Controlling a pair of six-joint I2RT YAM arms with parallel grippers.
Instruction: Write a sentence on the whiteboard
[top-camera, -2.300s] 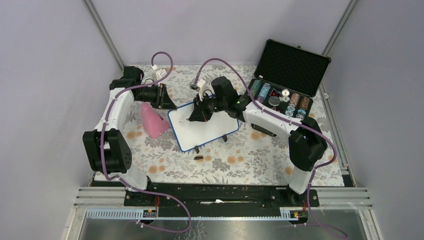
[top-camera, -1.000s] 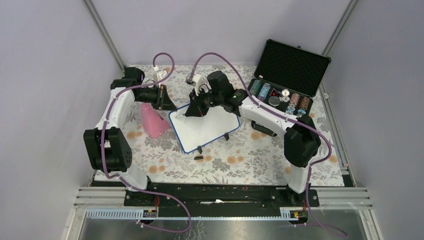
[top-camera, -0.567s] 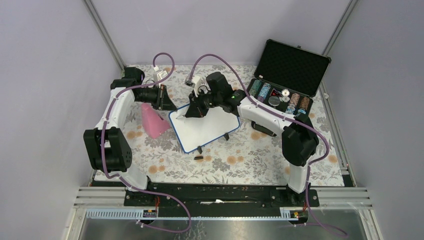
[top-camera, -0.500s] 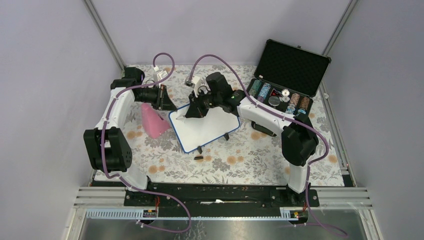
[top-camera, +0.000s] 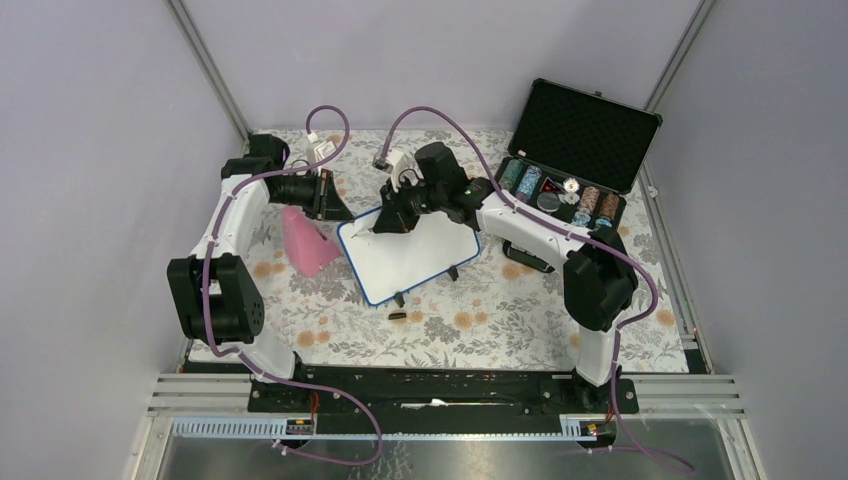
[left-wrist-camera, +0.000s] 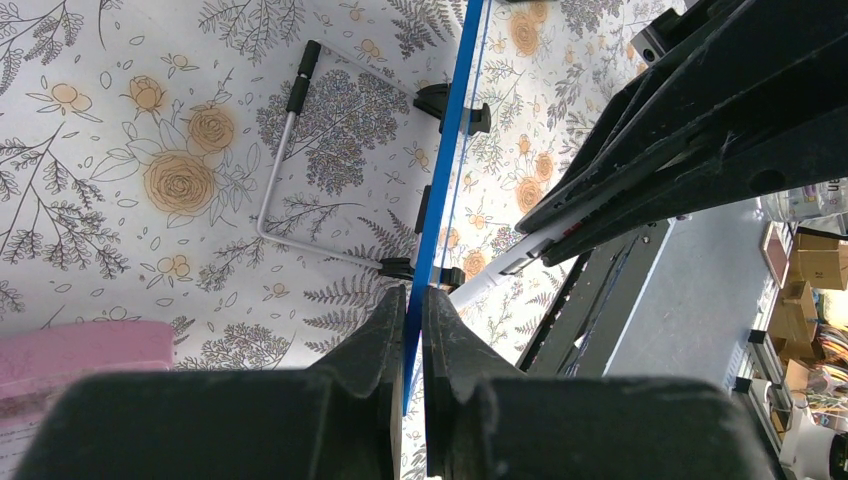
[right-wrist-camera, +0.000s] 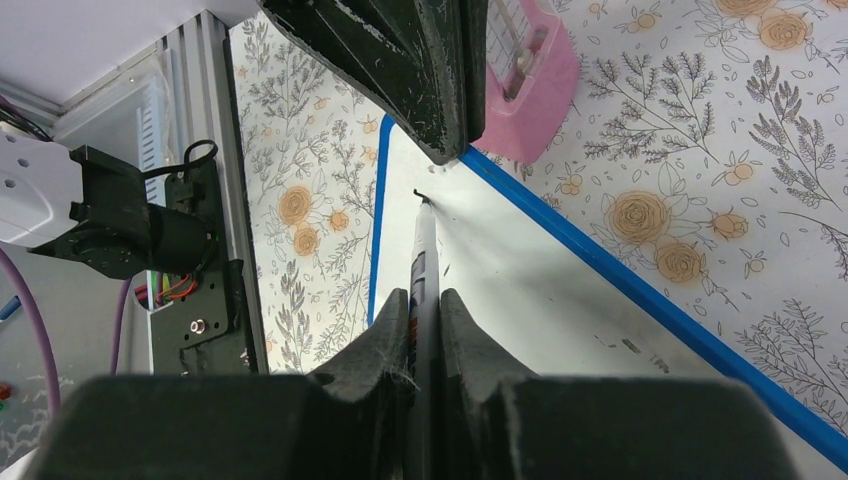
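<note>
The whiteboard (top-camera: 415, 258), white with a thin blue frame, lies tilted on the flowered table. My left gripper (top-camera: 343, 213) is shut on its far left corner; in the left wrist view the jaws (left-wrist-camera: 413, 292) pinch the blue edge (left-wrist-camera: 447, 140). My right gripper (top-camera: 385, 228) hovers over that same corner, shut on a marker (right-wrist-camera: 420, 262). The marker's tip touches the whiteboard face (right-wrist-camera: 560, 300) close to the left gripper's fingers (right-wrist-camera: 420, 70). No sentence shows; only a tiny dark stroke sits at the tip.
A pink object (top-camera: 305, 242) lies left of the board, just beside the left gripper. An open black case (top-camera: 585, 125) with several small items stands at the back right. A small dark piece (top-camera: 397, 316) lies in front of the board. The board's wire stand (left-wrist-camera: 285, 160) rests underneath.
My right gripper carried the marker a little closer to the board's far left corner, then held almost still. The left gripper closed on the board.
</note>
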